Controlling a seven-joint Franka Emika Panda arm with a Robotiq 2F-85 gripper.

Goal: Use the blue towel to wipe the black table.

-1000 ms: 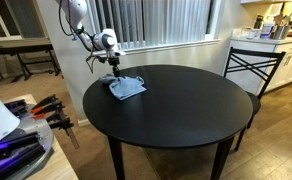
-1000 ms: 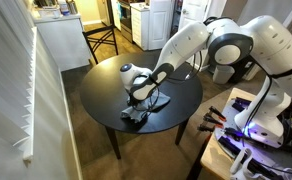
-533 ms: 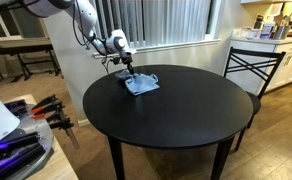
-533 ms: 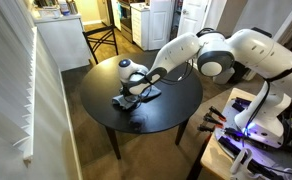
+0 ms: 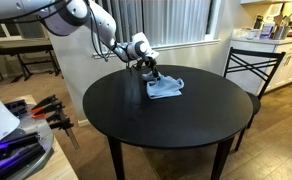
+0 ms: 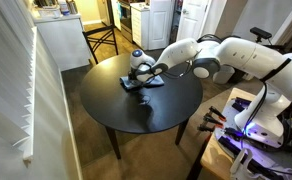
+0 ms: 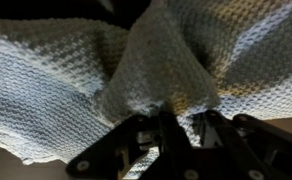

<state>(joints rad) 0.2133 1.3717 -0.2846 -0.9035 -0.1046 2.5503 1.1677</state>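
Claw [image 5: 150,72] pressed onto blue towel [image 5: 167,89] at far edge of round black surface [image 5: 176,135], just below window blinds [image 5: 171,20]. Towel lies crumpled, spread to right of claw, with arm reaching in from left. In wrist view we see knit cloth bunched into a ridge, dark fingers [image 7: 136,135] pinching that fold, jaws narrow. Rest of surface bare in both exterior views. Black chair [image 5: 248,62] stands at right, close beside surface.
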